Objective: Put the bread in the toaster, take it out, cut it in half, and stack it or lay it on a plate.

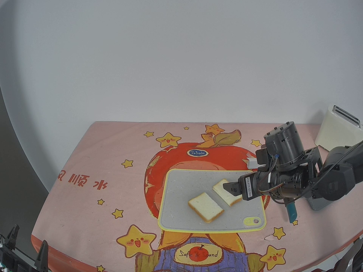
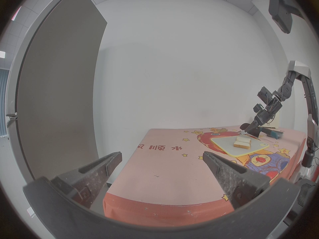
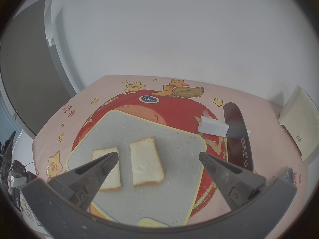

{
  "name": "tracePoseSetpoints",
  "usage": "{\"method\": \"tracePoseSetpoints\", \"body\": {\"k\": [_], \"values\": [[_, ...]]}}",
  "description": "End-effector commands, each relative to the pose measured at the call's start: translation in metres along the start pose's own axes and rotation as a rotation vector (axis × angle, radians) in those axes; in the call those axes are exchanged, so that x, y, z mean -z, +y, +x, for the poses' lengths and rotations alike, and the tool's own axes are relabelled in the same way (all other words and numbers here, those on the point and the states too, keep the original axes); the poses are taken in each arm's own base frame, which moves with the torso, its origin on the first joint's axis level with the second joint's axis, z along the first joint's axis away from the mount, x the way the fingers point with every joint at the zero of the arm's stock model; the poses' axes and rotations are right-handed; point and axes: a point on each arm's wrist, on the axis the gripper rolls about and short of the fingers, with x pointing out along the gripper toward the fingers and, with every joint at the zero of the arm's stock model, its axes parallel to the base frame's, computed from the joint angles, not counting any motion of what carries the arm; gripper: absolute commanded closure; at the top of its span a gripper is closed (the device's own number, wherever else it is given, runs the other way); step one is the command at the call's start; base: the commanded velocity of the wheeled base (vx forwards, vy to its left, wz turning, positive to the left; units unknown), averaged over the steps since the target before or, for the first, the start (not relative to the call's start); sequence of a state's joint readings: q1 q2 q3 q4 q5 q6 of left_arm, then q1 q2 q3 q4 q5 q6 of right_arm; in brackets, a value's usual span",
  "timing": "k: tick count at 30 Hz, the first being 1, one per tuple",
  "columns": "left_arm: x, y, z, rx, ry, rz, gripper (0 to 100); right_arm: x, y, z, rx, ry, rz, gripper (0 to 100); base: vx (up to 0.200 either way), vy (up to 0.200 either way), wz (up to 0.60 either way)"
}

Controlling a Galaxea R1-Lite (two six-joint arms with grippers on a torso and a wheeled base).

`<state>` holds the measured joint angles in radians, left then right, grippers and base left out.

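Note:
Two bread halves lie side by side on the grey cutting board (image 1: 177, 186): one nearer the front (image 1: 206, 207), the other (image 1: 226, 192) toward the back right. My right gripper (image 1: 231, 187) hovers open just over that second half; in the right wrist view its fingers (image 3: 158, 155) straddle only that half from above. The cream toaster (image 1: 340, 127) stands at the table's far right corner. My left gripper (image 2: 162, 155) hangs open with nothing in it, off the table's front left corner (image 1: 28, 242).
A knife with a blue handle (image 1: 291, 212) lies right of the board, its dark blade (image 3: 237, 136) propped on a small white block (image 3: 213, 126). The pink printed tablecloth (image 1: 113, 178) is bare left of the board. A white wall stands behind.

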<state>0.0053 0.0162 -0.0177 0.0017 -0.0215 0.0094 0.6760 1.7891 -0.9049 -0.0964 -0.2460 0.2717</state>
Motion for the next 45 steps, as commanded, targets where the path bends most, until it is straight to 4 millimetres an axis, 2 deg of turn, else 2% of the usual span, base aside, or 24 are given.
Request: {"method": "tracePoseSetpoints", "body": {"k": [1, 20, 45], "values": [[0.005, 0.000, 0.000, -0.001, 0.000, 0.000, 0, 0.001, 0.001, 0.008, 0.052, -0.003, -0.004, 0, 0.000, 0.000, 0.00], [0.005, 0.000, 0.000, -0.001, 0.000, 0.000, 0, 0.005, 0.003, 0.026, 0.136, 0.016, -0.017, 0, 0.000, 0.000, 0.00], [0.005, 0.000, 0.000, -0.001, 0.000, 0.000, 0, 0.006, 0.004, 0.039, 0.175, 0.026, -0.001, 0, 0.000, 0.000, 0.00]]}}
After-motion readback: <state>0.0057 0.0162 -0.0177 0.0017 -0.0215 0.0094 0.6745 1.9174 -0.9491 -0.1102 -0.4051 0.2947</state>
